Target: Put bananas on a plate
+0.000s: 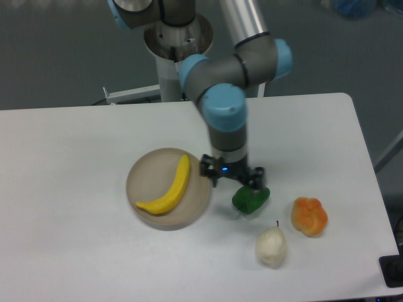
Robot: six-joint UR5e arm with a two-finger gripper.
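Nearest the camera, at about five o'clock on the table [69,189], sits a whitish pear [271,246], with a lumpy orange fruit [309,216] just beyond it toward four o'clock. A dark green item [250,199] lies a little farther in, directly under the gripper [232,179].

The plate [146,173] sits left of centre, and the banana lies inside it, running from seven o'clock up to one o'clock across the dish, fully within the rim. The task looks finished as things lie.

The fingers hang low beside the plate's three-o'clock edge, over the green item; whether they are spread or closed, or grip anything, I cannot tell.

The banana looks light, smooth and stiff, probably a little slippery; a hold across its thick middle would suit best.

Farthest back stands the arm's base [178,44] at twelve o'clock.
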